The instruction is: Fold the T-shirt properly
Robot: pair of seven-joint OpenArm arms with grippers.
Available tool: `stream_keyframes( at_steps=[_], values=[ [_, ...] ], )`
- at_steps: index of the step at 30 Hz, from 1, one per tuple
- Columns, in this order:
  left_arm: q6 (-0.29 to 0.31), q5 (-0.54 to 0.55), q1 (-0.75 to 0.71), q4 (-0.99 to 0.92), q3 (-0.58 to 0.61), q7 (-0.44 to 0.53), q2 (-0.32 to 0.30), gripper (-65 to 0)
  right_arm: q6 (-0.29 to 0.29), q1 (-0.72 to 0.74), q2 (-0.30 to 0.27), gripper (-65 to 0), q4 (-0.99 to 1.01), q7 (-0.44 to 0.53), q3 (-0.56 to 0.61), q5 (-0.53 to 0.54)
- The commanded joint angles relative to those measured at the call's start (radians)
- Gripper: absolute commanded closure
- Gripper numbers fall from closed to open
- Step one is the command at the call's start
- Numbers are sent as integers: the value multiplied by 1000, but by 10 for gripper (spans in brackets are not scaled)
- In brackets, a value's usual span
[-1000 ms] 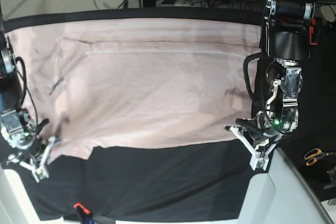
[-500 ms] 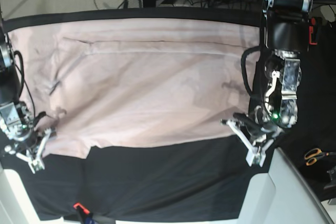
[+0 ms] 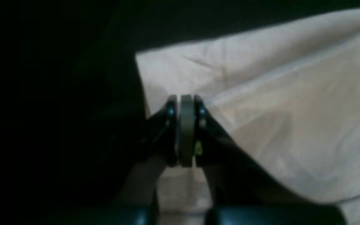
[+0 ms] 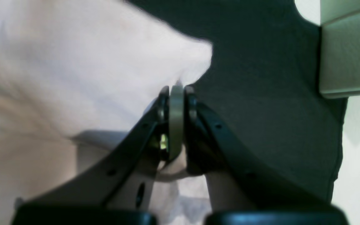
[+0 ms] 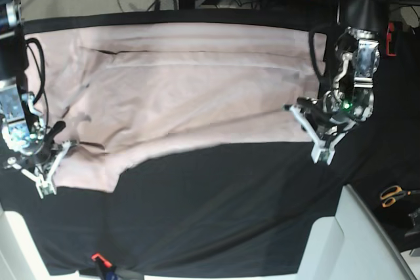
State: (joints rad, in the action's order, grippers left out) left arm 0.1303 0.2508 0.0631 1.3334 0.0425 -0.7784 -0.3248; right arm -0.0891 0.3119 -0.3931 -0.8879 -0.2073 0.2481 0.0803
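Base view gives us the T-shirt [image 5: 190, 90] spread wide across the black cloth [image 5: 210, 214] that covers the bench, its far long edge close to the cloth's far border and its near edge running unevenly, dipping lowest toward the corner beside the right gripper [image 5: 46, 178]. We use the T-shirt as our landmark throughout. At its near corner on the picture's left side, the right gripper sits with its jaws pressed together on the fabric's edge; the right wrist view confirms this, showing the right gripper [image 4: 176, 93] closed with pale pink cloth [image 4: 73, 78] pinched between the black fingers and more of it bunched underneath. At the T-shirt's opposite end, the left gripper [image 5: 319, 141] meets the near corner of the fabric — in the left wrist view the left gripper [image 3: 186, 107] is likewise closed, and the T-shirt [image 3: 277, 109] lies right against the fingertips, so we read it as clamped on that corner's edge. Beyond the T-shirt's end on the left gripper's side, well apart from it, a pair of scissors [image 5: 396, 195] with orange handles lies on the black cloth. Near the cloth's front edge, well apart from the T-shirt, a small orange clip [image 5: 98, 258] shows — its exact form we cannot tell.
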Motion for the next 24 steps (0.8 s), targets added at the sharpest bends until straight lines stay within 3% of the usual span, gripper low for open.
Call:
stream_keyframes(
  at_steps=[1,9,10,13,15,18,20,24],
  values=[
    [-7,-1,11,19,-2,15,-12,0,10,5,-20,-6,-41,-10,-22,0],
    [-7,-1,-35,19,-6,18,-38,0,10,-129,36,-30,-208,-133,-148,2],
    [-7,-3,-36,19,-5,18,-38,0,10,-132,50,-65,-224,-163,-163,2],
    [-7,-3,-38,19,0,20,-35,0,10,-129,67,-258,-277,-300,-209,2],
    [-7,-3,-38,19,0,20,-33,0,10,-127,67,-360,-327,-329,-232,3],
    [-7,-3,-38,19,-6,20,-32,0,9,-98,59,-390,-348,-292,-241,2],
    [-7,-3,-38,19,-8,20,-32,0,-18,-30,58,-392,-262,-268,-238,0],
    [-7,-3,-38,19,-10,21,-32,0,-146,180,62,-390,100,-218,-244,0]
  ],
)
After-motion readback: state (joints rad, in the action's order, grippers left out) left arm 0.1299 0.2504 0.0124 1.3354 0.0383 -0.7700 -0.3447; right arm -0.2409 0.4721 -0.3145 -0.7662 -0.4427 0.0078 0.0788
